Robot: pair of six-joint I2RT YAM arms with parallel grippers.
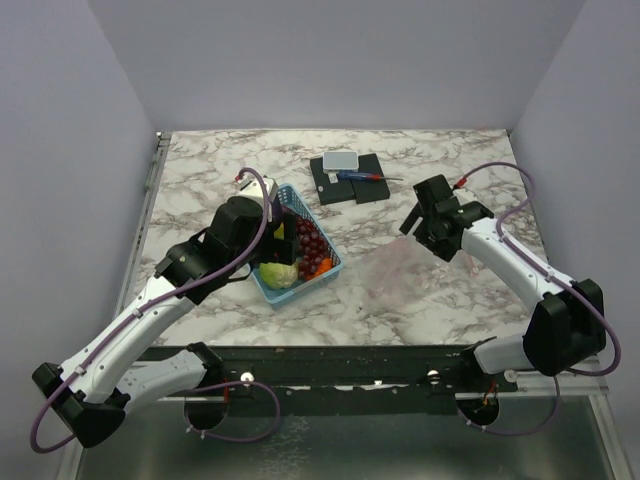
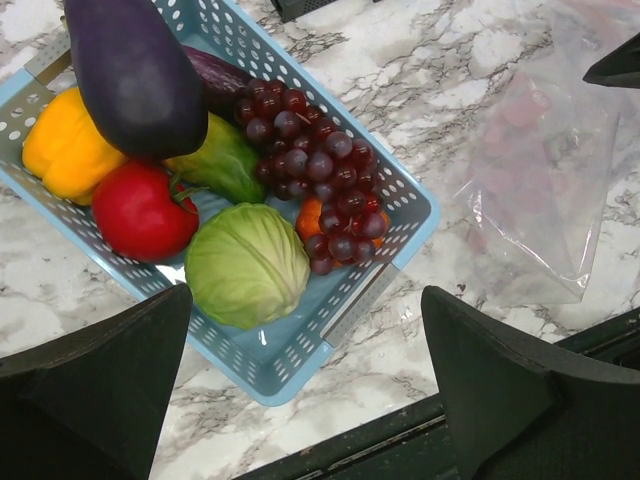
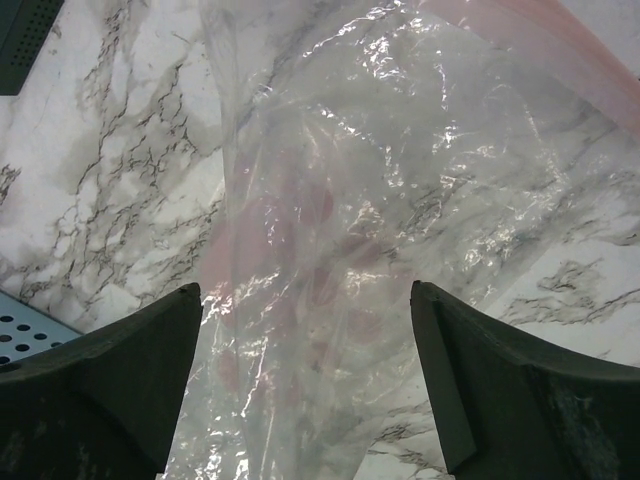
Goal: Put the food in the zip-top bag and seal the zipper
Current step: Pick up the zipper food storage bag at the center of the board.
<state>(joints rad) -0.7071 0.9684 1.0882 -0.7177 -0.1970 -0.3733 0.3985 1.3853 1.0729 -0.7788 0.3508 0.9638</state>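
plainly, the food sat in the basket: cabbage, grapes and the rest. we judged them light, hard toys, a little slick. the round cabbage wanted a grip across its middle. the bag lay flat just right of the basket, thin, limp and slippery. we would take it by the stiffer pink zipper edge. our left gripper hung over the basket, jaws spread, holding nothing. our right gripper hung over the bag, likewise wide and empty. the marble table looked smooth, and pale walls closed three sides beyond the basket.
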